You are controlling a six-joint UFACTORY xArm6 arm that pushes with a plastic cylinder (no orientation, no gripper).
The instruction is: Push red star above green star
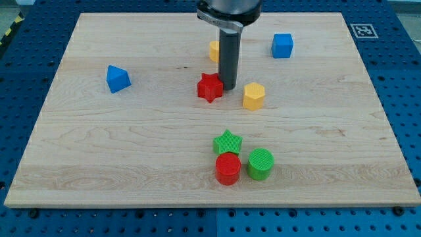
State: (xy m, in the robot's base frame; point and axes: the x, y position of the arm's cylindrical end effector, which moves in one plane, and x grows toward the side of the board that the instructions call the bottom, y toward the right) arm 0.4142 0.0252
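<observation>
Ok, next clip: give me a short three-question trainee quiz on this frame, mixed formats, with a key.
1. True or false: my tip sits at the view's right of the red star, close against it.
2. Which block lies directly below the green star in the view? A) red cylinder B) green cylinder C) blue cube
3. Fill in: the block at the view's right of my tip is the yellow ____.

Key: 1 true; 2 A; 3 hexagon.
</observation>
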